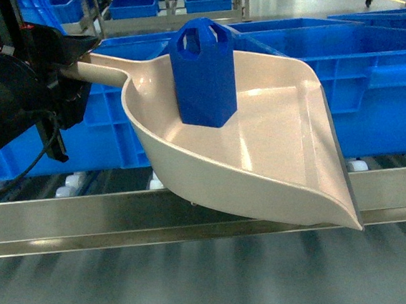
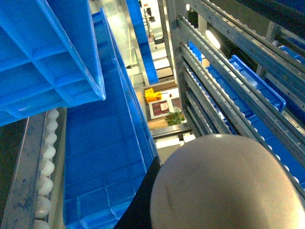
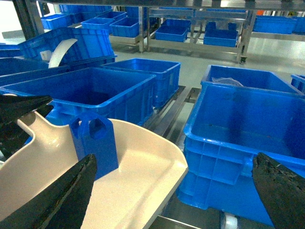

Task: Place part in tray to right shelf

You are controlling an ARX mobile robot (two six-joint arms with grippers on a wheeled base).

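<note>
The head view alone shows the whole tray (image 1: 275,152), tilted above the right shelf (image 1: 87,219) front rail, with the part (image 1: 204,73) upright inside toward 11 o'clock. The left gripper (image 1: 65,68) is clenched on the tray's handle at 9 o'clock. The right wrist view shows what the head view lacks: the right gripper (image 3: 176,186), spread wide and grasping nothing, held back on the near side of the tray. Blue crates (image 1: 370,93) crowd behind at 12 o'clock.
</note>
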